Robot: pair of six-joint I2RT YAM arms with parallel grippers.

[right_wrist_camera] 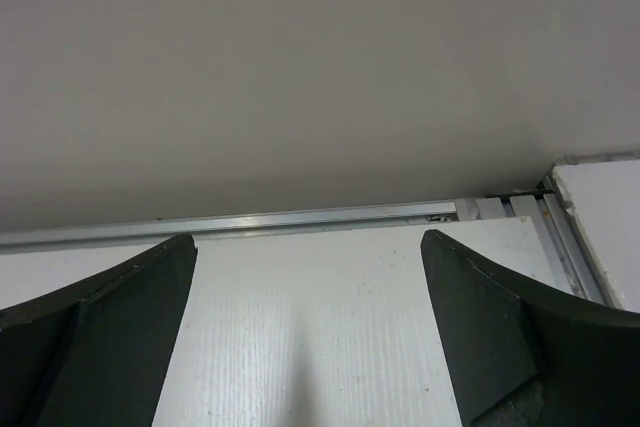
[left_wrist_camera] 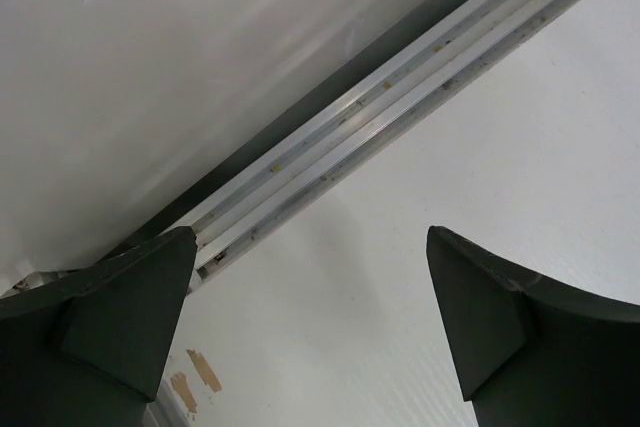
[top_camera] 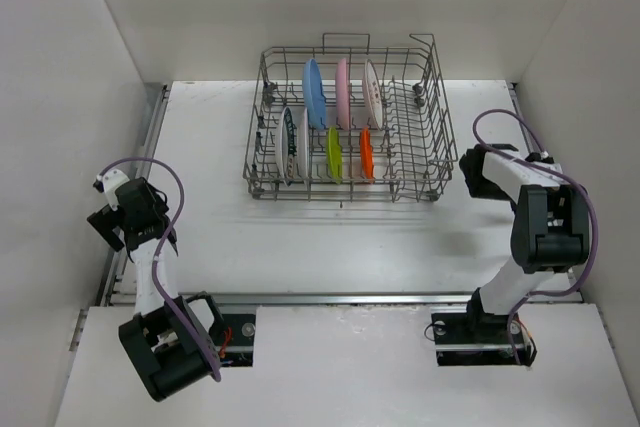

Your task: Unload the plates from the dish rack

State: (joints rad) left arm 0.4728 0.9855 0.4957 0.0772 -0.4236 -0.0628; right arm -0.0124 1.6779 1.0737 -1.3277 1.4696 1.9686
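Grey wire is dominating the overhead view: the dish rack [top_camera: 425, 152] is sitting at the far middle of the white table [top_camera: 300, 247]. All the plates are standing upright between its tines. Blue [top_camera: 314, 93], pink [top_camera: 343, 92] and sunburst white [top_camera: 372, 92] are lining the back row. Dark-rimmed [top_camera: 289, 144], lime [top_camera: 333, 152] and orange [top_camera: 366, 152] are lining the front. The right gripper [top_camera: 470, 172] is hovering just beside the rack's right end, while the left gripper [top_camera: 105, 219] is hanging well apart at the table's left edge. Nothing is unloaded yet.

I'm judging the right arm best placed. It should be rising over the rim, straddling one plate's top edge and lifting straight up so the tines aren't snagging.

Over to the left wrist: its fingers [left_wrist_camera: 130, 307] are spread wide and holding nothing. They are facing a metal rail [left_wrist_camera: 400, 97] where the table is meeting the pale wall, with brownish marks [left_wrist_camera: 195, 379] near the edge.

The right wrist is showing parted, empty fingers [right_wrist_camera: 480, 317] too, pointing across finely ribbed white tabletop toward a plain wall [right_wrist_camera: 320, 67]. The rack isn't showing here.
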